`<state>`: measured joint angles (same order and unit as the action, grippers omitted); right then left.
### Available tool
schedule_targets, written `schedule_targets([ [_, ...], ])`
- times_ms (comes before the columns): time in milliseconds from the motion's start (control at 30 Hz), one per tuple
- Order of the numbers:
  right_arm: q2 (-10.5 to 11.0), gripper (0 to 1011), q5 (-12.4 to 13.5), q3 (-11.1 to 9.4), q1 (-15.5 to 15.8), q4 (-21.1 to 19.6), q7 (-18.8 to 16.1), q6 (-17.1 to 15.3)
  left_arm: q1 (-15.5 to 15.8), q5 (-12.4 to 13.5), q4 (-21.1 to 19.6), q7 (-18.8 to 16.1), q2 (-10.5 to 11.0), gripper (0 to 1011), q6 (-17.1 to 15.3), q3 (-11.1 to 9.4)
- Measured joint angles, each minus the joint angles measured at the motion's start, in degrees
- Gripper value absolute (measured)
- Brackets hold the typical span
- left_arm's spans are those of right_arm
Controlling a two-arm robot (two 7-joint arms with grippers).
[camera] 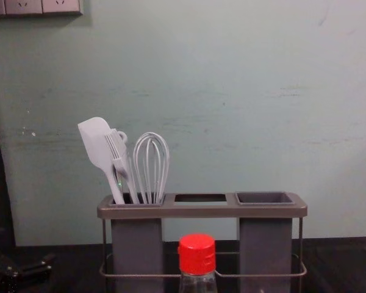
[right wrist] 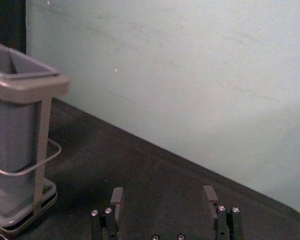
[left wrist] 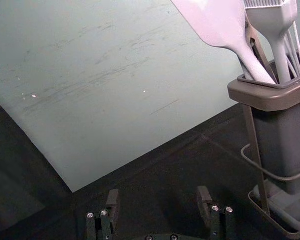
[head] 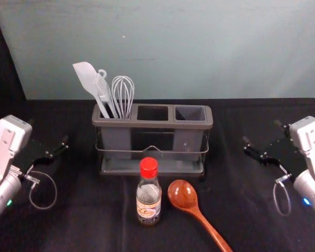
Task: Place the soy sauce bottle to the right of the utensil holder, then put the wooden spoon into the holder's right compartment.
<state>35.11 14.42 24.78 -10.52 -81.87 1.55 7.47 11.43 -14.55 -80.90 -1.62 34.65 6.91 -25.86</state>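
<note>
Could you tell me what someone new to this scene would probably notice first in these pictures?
Most likely the bright red cap of the soy sauce bottle, which stands in front of the utensil holder. Next might come the glossy wooden spoon lying on the table just to the bottle's right, then the pale spatula and whisk rising from the holder's left compartment.

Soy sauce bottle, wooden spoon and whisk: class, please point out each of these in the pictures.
Soy sauce bottle (head: 148, 208): head view, on its label.
Wooden spoon (head: 182, 195): head view, on its bowl.
Whisk (camera: 150, 165): chest view, on its wires.
</note>
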Motion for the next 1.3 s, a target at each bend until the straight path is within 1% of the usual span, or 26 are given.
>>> schedule_targets([
  [133,0.84,1002,0.10,-1.59,1.69,-2.09,-0.08,0.85,0.00,0.00,0.00,0.00,0.00,1011,0.00,0.00],
  [233,2.05,1002,0.59,-3.46,4.22,-5.21,-0.05,1.91,0.00,0.00,0.00,0.00,0.00,1011,0.00,0.00],
  [333,2.91,1002,1.05,-4.67,6.27,-7.52,-0.04,2.77,0.00,0.00,0.00,0.00,0.00,1011,0.00,0.00],
  [367,3.52,1002,1.37,-5.46,7.87,-9.08,-0.05,3.47,0.00,0.00,0.00,0.00,0.00,1011,0.00,0.00],
  [400,3.87,1003,1.51,-5.93,8.60,-9.94,-0.05,3.87,0.00,0.00,0.00,0.00,0.00,1012,0.00,0.00],
  [467,5.38,1003,2.28,-7.69,12.46,-13.48,-0.16,5.63,0.00,0.00,0.00,0.00,0.00,1011,0.00,0.00],
  [533,6.15,1002,2.71,-8.66,14.48,-15.19,-0.32,6.62,0.00,0.00,0.00,0.00,0.00,1011,0.00,0.00],
  [567,6.84,1003,3.44,-9.56,16.46,-16.63,-0.78,7.90,0.00,0.00,0.00,0.00,0.00,1011,0.00,0.00],
  [600,7.23,1003,3.97,-10.08,17.62,-17.35,-1.07,8.64,0.00,0.00,0.00,0.00,0.00,1011,0.00,0.00],
  [633,7.91,1003,5.16,-11.11,19.58,-18.59,-1.83,10.19,0.00,0.00,0.00,0.00,0.00,1012,0.00,0.00],
  [733,8.89,1003,7.06,-12.47,22.48,-20.18,-3.44,12.31,0.00,0.00,0.00,0.00,0.00,1011,0.00,0.00],
  [767,9.53,1002,8.06,-13.14,24.02,-21.08,-4.58,13.51,0.00,0.00,0.00,0.00,0.00,1012,0.00,0.00],
  [900,10.89,1002,9.54,-14.13,27.16,-23.18,-7.33,15.63,0.00,0.00,0.00,0.00,0.00,1011,0.00,0.00],
  [967,11.46,1002,9.83,-14.29,28.31,-24.13,-8.42,16.25,0.00,0.00,0.00,0.00,0.00,1012,0.00,0.00],
  [1067,12.60,1003,10.13,-14.19,29.97,-25.91,-11.27,17.17,0.00,0.00,0.00,0.00,0.00,1012,0.00,0.00],
  [1167,13.08,1003,10.35,-13.67,30.19,-26.63,-13.27,17.45,0.00,0.00,0.00,0.00,0.00,1011,0.00,0.00],
  [1233,13.26,1003,10.26,-12.90,29.82,-26.94,-15.00,17.44,0.00,0.00,0.00,0.00,0.00,1012,0.00,0.00],
  [1300,13.15,1002,9.97,-11.53,28.56,-26.90,-16.96,16.94,0.00,0.00,0.00,0.00,0.00,1011,0.00,0.00],
])
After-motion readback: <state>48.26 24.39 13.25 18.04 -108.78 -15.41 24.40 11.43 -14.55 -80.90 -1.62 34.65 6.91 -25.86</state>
